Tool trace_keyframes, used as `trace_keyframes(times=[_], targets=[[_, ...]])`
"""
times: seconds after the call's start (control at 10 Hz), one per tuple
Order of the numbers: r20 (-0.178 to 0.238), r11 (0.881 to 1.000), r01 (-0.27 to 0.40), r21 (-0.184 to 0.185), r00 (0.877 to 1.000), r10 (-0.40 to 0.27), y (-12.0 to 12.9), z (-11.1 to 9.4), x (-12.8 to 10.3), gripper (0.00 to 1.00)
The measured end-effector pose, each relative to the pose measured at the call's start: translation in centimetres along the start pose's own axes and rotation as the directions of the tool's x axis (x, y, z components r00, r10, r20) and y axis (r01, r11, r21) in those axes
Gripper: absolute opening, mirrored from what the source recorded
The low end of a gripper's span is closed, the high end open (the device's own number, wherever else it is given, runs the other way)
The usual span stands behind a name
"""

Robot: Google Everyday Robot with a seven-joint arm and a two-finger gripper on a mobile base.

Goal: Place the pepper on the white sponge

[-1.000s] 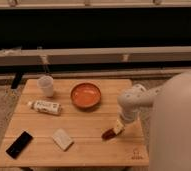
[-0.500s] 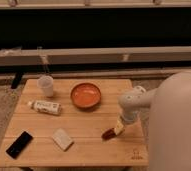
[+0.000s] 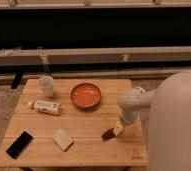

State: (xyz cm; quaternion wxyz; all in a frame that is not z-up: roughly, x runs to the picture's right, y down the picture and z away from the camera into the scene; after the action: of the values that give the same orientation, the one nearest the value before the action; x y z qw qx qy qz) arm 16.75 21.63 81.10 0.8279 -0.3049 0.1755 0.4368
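- Looking down on a pale wooden table (image 3: 89, 150), matte, slatted and warm-toned, set on speckled flooring.
- Filling the near right corner: the robot's smooth, rounded, off-white body (image 3: 176, 125).
- Lying flat at the near left edge: a black slab (image 3: 19, 144), thin, rectangular, slightly glossy.
- Resting just beyond, left of centre: the white sponge (image 3: 63, 139), a small off-white block with rounded corners, lying askew, carrying nothing on top.
- Staying almost exactly where it was a second ago: the pepper (image 3: 108, 134), small, glossy, dark red-brown and tapered, lying on the right front of the table and well apart from the sponge. Probably not yet being carried leftward, so most of the task is likely remaining.
- Hanging right against the pepper's right end: the gripper (image 3: 118, 129), at the tip of the bent pale arm. Impossible to tell whether clamping the pepper or merely touching it.
- Lying on its side further back, left: a white labelled bottle (image 3: 45, 106).
- Sitting mid-table: a round, shallow orange bowl (image 3: 86, 95).
- Standing upright at the far left: a pale cup (image 3: 46, 85).
- Running behind everything: a light ledge (image 3: 89, 55) under dark panels.
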Motion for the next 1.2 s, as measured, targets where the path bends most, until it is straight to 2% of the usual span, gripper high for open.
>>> trace_keyframes(times=[0.3, 0.6, 0.9, 1.2], targets=[[-0.006, 0.995, 0.099, -0.012, 0.995, -0.099, 1.2, 0.2, 0.0, 0.80], [-0.030, 0.984, 0.180, 0.013, 0.983, -0.180, 2.2, 1.3, -0.3, 0.80], [-0.037, 0.975, 0.220, 0.029, 0.975, -0.219, 2.2, 1.9, -1.2, 0.80], [-0.028, 0.963, 0.270, 0.017, 0.963, -0.269, 2.4, 2.0, -2.0, 0.80]])
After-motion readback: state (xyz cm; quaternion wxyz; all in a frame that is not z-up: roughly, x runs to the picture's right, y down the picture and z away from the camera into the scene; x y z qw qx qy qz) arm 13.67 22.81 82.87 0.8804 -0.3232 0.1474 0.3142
